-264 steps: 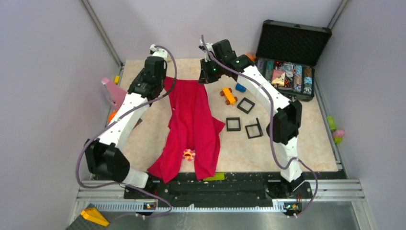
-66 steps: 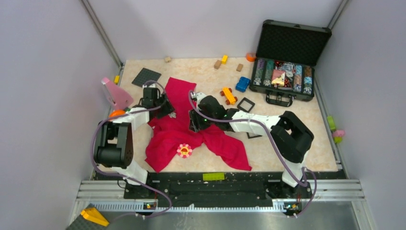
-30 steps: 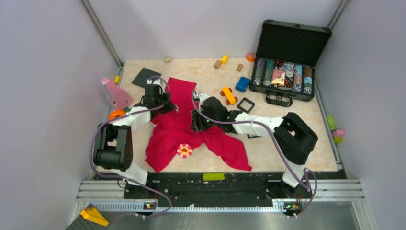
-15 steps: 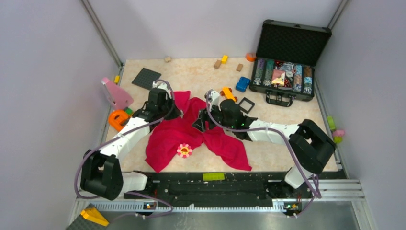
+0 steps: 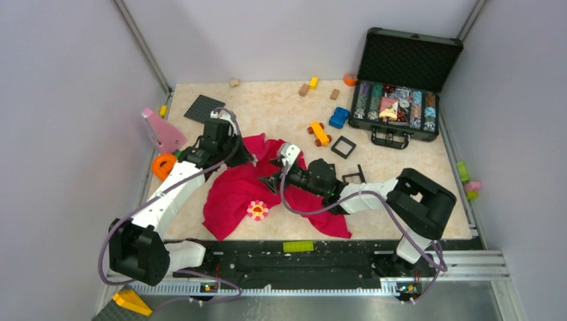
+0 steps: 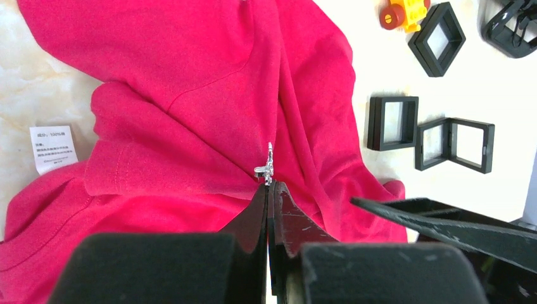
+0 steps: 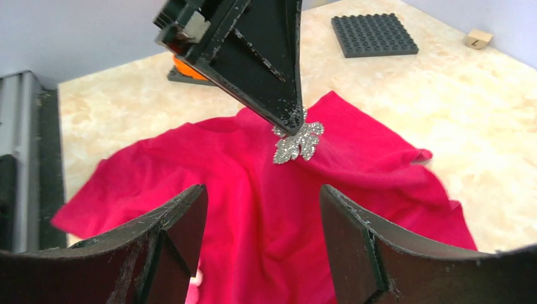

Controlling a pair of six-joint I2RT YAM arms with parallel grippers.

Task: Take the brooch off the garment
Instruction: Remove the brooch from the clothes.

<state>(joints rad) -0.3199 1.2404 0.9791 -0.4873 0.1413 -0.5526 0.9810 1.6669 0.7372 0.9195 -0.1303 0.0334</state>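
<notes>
The red garment (image 5: 234, 190) lies bunched on the table. A silver, glittery, leaf-shaped brooch (image 7: 297, 140) is pinned to a raised fold of it; its metal clasp (image 6: 266, 168) shows in the left wrist view. My left gripper (image 6: 269, 185) is shut on that brooch, its tips (image 7: 288, 117) pinching the top. My right gripper (image 7: 262, 190) is open just in front of it, low over the cloth (image 7: 240, 209), apart from the brooch. A pink-and-white flower disc (image 5: 257, 210) lies on the garment's near part, away from both grippers.
Black square frames (image 6: 392, 122) lie right of the garment, with a yellow toy car (image 5: 319, 133) and a blue one (image 5: 338, 118). An open case (image 5: 401, 107) stands back right. A grey baseplate (image 5: 204, 108), pink triangle (image 5: 160, 130) and orange ring toy (image 5: 162, 164) sit left.
The far part of the garment has been drawn nearer and bunched up with the left gripper. My right gripper has opened wider and moved nearer, low in front of the brooch.
</notes>
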